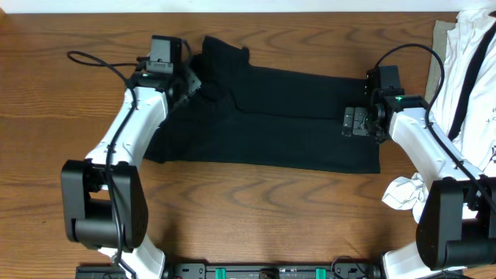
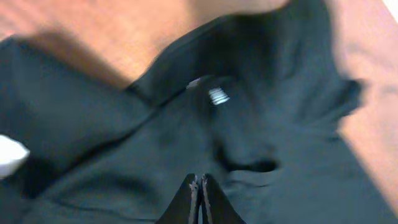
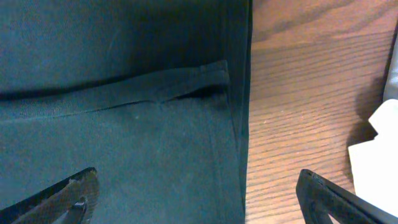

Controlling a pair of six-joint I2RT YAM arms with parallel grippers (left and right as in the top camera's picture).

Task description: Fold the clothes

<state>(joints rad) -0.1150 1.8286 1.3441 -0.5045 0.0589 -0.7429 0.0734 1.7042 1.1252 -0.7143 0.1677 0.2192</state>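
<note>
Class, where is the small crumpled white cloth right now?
Overhead view: the crumpled white cloth lies at the table's right side, just past the black garment's lower right corner, beside the right arm.

Your black garment (image 1: 271,116) lies spread flat and lengthwise, its left end rumpled, with white clothes (image 1: 473,70) heaped far right.

The shirt (image 1: 263,116) is plain black; its neck label (image 2: 217,96) is white with thin grey stripes. The table (image 1: 256,201) is reddish-brown with darker wood grain. The pile (image 1: 484,46) at the right is white with black bands, the arms (image 1: 132,124) white with black joints.
</note>
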